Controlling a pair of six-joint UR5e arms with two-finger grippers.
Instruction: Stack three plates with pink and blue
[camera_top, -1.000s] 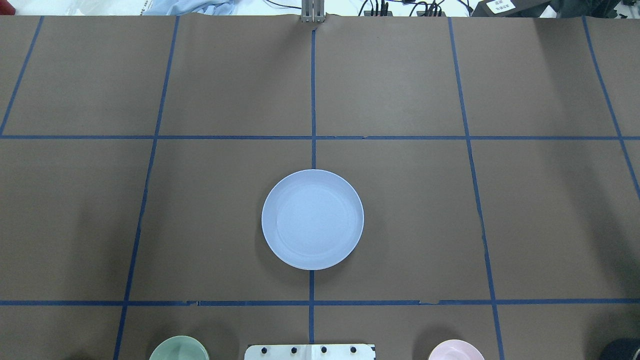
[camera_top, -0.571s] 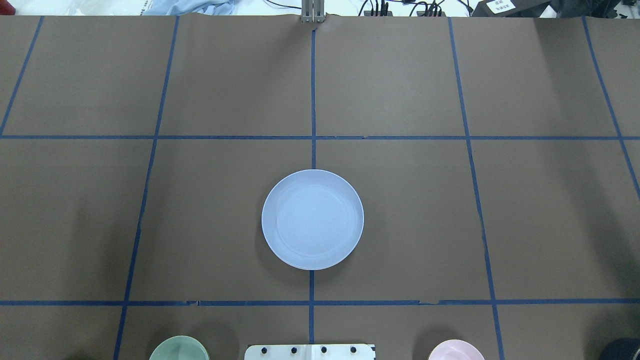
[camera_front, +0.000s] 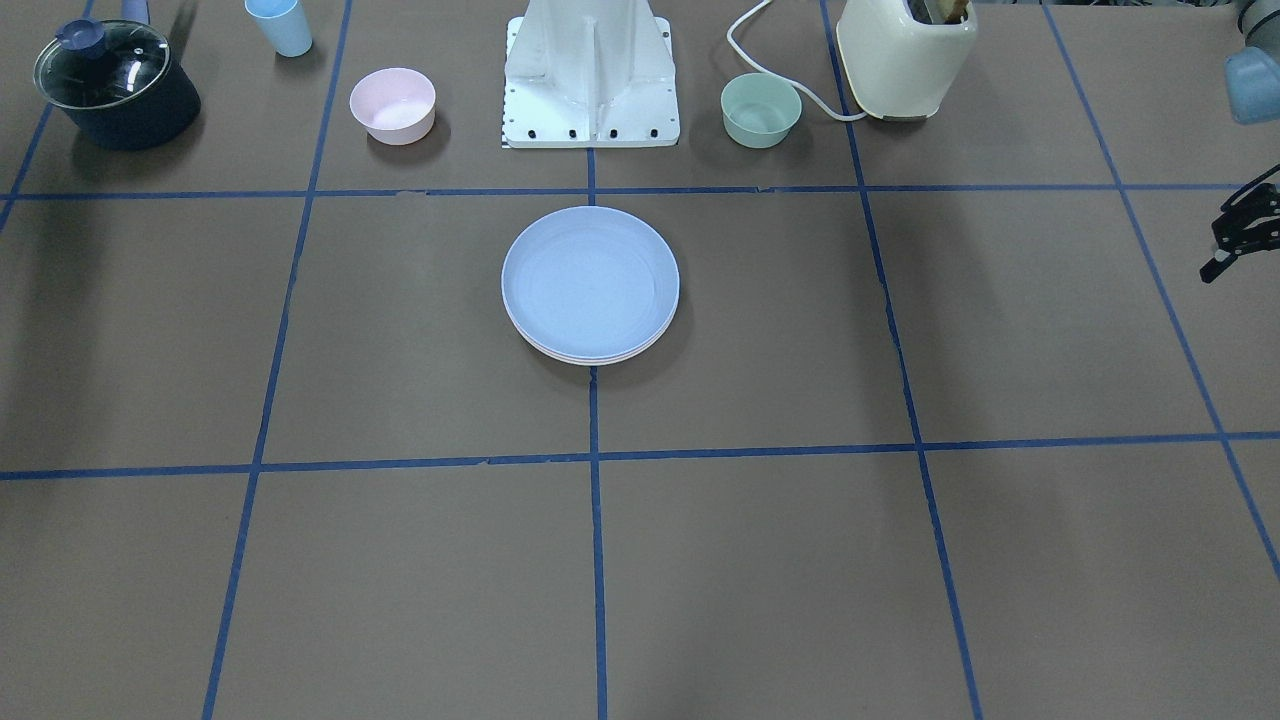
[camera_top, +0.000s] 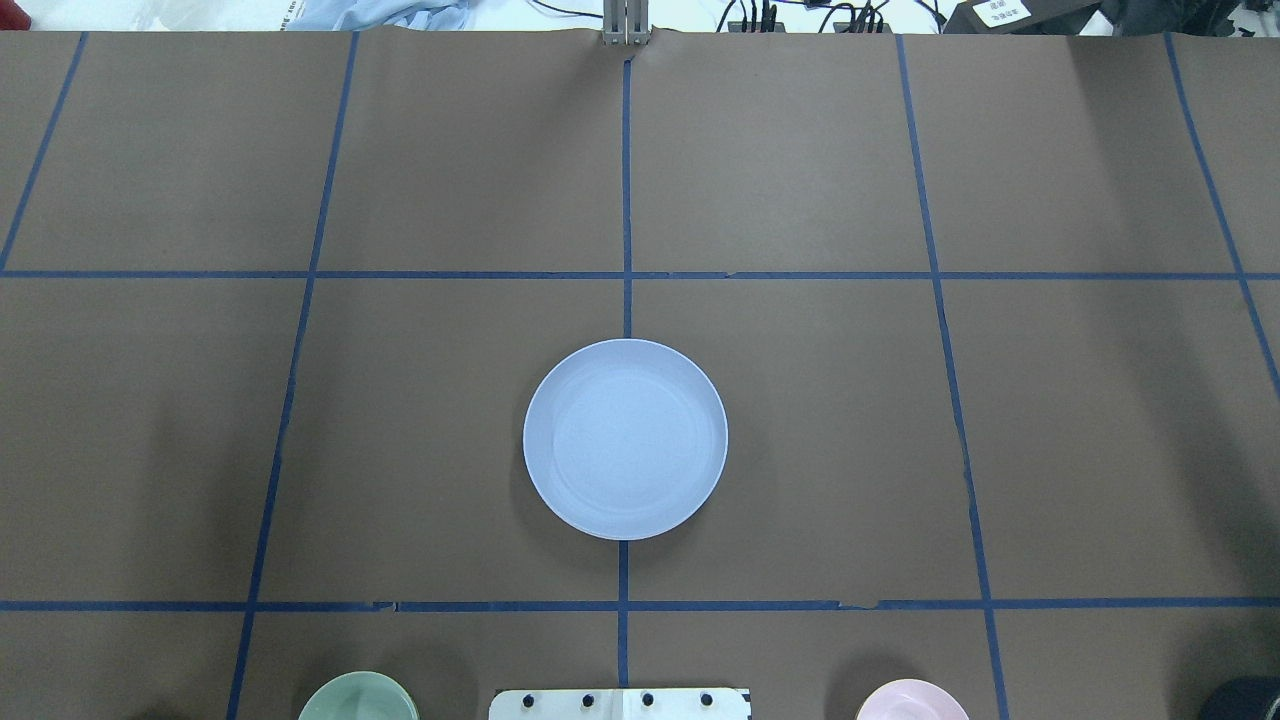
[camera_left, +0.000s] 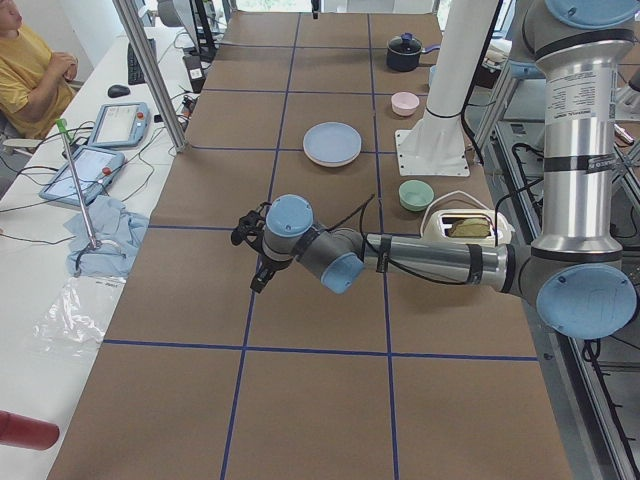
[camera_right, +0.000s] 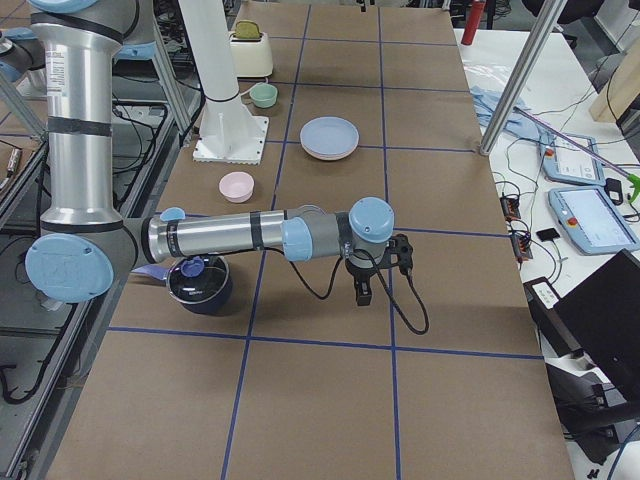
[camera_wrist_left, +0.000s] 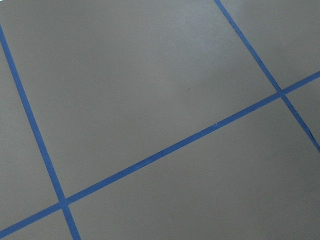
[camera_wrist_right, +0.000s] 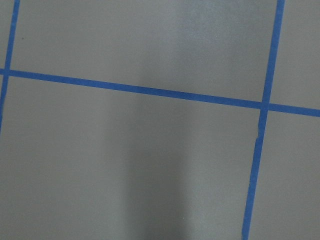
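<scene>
The light blue plate (camera_top: 625, 440) lies on top of a stack at the table's middle; it also shows in the front view (camera_front: 590, 280). Under its near edge the pale rims of lower plates (camera_front: 592, 357) show, pinkish and cream. My left gripper (camera_front: 1235, 240) hangs at the table's left side, far from the stack, open and empty; it also shows in the left view (camera_left: 250, 255). My right gripper (camera_right: 385, 278) shows only in the right view, far from the stack; it is open.
Near the robot's base (camera_front: 590, 80) stand a small pink bowl (camera_front: 392, 105), a small green bowl (camera_front: 761, 110), a cream toaster (camera_front: 905, 55), a dark lidded pot (camera_front: 115, 85) and a blue cup (camera_front: 279, 25). Both wrist views show bare brown table with blue tape lines.
</scene>
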